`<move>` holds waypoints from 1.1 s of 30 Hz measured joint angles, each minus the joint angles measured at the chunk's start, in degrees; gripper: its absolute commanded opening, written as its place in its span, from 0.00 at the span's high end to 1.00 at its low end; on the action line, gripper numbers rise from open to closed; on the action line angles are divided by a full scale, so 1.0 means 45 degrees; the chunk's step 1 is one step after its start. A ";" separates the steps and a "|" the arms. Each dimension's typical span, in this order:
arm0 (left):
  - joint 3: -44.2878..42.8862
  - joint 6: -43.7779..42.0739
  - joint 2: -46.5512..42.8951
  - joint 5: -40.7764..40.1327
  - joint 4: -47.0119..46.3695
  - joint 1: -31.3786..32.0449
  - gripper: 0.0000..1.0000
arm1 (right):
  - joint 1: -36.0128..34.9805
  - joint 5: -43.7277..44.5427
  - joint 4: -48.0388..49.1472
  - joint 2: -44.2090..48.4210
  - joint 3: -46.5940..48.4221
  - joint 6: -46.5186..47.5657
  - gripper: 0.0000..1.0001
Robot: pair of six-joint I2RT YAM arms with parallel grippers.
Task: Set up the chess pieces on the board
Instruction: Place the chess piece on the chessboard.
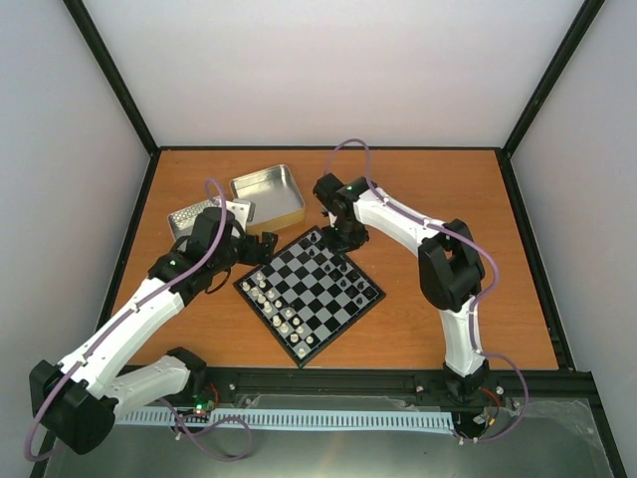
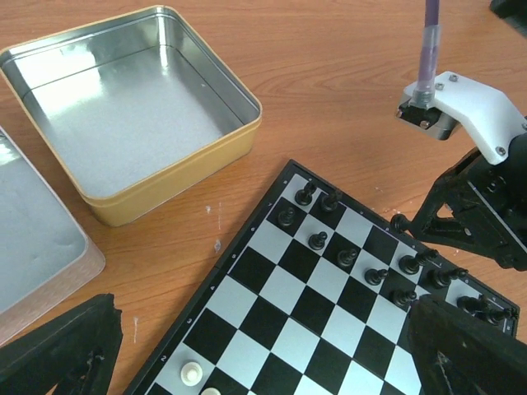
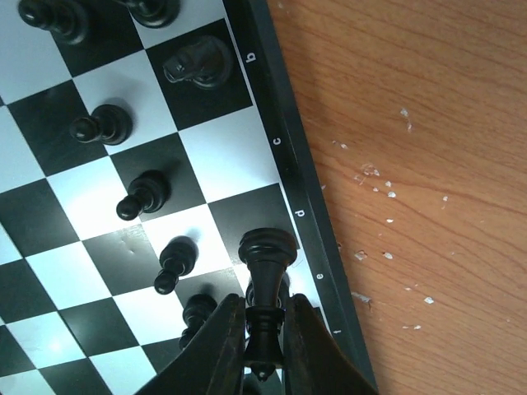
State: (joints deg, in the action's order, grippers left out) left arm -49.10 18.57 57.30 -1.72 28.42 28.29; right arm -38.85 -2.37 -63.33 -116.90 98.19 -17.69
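Observation:
The board point(image 1: 320, 295) lies turned like a diamond at mid-table. White pieces point(image 1: 274, 304) line its near-left side and black pieces point(image 1: 338, 269) its far-right side. My right gripper point(image 3: 263, 317) is shut on a tall black piece point(image 3: 265, 271), held by its upper stem just above the board's rim point(image 3: 284, 156) squares, near the d and e marks. Black pawns point(image 3: 100, 127) and a knight point(image 3: 198, 62) stand nearby. My left gripper point(image 2: 263, 362) is wide open and empty above the board's left corner point(image 2: 321, 309), with its fingers point(image 2: 58, 354) spread far apart. White pieces point(image 2: 191, 373) show below it.
An open, empty silver tin point(image 1: 269, 194) stands behind the board; it also shows in the left wrist view point(image 2: 123, 107). A second flat tin point(image 1: 204, 217) lies to its left. The right arm's wrist point(image 2: 469, 107) hangs over the board's far corner. Black frame rails border the table.

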 measured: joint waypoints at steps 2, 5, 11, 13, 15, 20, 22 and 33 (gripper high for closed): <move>0.0083 -0.0029 -0.0126 -0.0141 0.0000 0.0000 0.04 | -0.0024 0.0053 -0.0291 -0.0306 0.0301 0.0092 0.88; 0.0189 -0.0034 -0.0330 -0.0243 0.0000 -0.0005 0.04 | -0.0078 0.0097 -0.0753 -0.0729 0.0821 0.0185 0.88; 0.0223 -0.0044 -0.0393 -0.0306 0.0000 0.0000 0.04 | -0.0223 0.0238 -0.1345 -0.1234 0.1423 0.0413 0.88; 0.0233 -0.0053 -0.0408 -0.0364 0.0000 0.0000 0.04 | -0.0267 0.0316 -0.1549 -0.1336 0.1603 0.0505 0.88; 0.0243 -0.0063 -0.0447 -0.0389 0.0000 0.0000 0.04 | -0.0306 0.0384 -0.1700 -0.1433 0.1744 0.0602 0.88; 0.0248 -0.0073 -0.0466 -0.0389 -0.0005 0.0000 0.04 | -0.0359 0.0457 -0.2011 -0.1836 0.2108 0.0840 0.88; 0.0248 -0.0073 -0.0466 -0.0389 0.0000 -0.0005 0.04 | -0.0393 0.0495 -0.2093 -0.2025 0.2195 0.0908 0.87; 0.0359 -0.0073 -0.0539 -0.0393 0.0000 0.0000 0.03 | -0.0461 0.0617 -0.2390 -0.2395 0.2443 0.1069 0.81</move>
State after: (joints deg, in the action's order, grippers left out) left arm -47.48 18.24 54.87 -3.49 28.42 28.29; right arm -40.93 0.40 -74.08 -127.68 109.19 -12.88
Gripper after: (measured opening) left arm 0.965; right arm 0.173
